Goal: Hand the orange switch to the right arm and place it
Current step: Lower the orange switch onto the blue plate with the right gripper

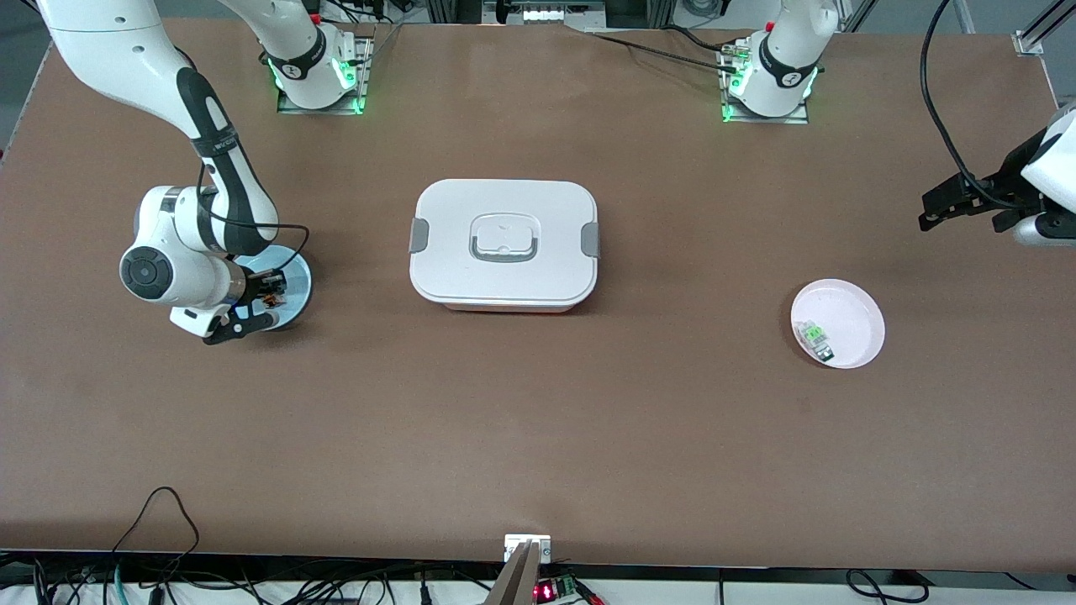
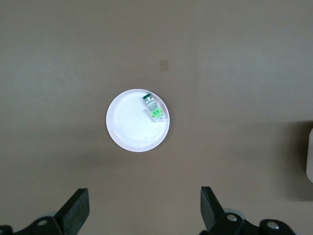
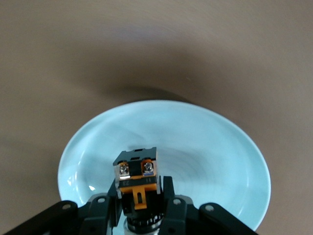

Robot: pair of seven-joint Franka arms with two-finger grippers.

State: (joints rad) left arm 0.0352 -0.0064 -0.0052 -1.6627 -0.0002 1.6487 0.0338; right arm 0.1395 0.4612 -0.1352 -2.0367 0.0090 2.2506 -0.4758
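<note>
Orange switch [image 3: 137, 183] held over blue plate [image 3: 215, 161].

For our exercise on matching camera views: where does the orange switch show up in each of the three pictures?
Front view: the orange switch is in the right claw, over the blue plate at the right arm's end of the table.
Left wrist view: not in it.
Right wrist view: low in the middle, gripped by the claw.
Shared landmark: the blue plate under the switch.

Robot lab: bolted arm bases [image 1: 318, 71], cables [image 1: 151, 538], brown table [image 1: 538, 437].
</note>
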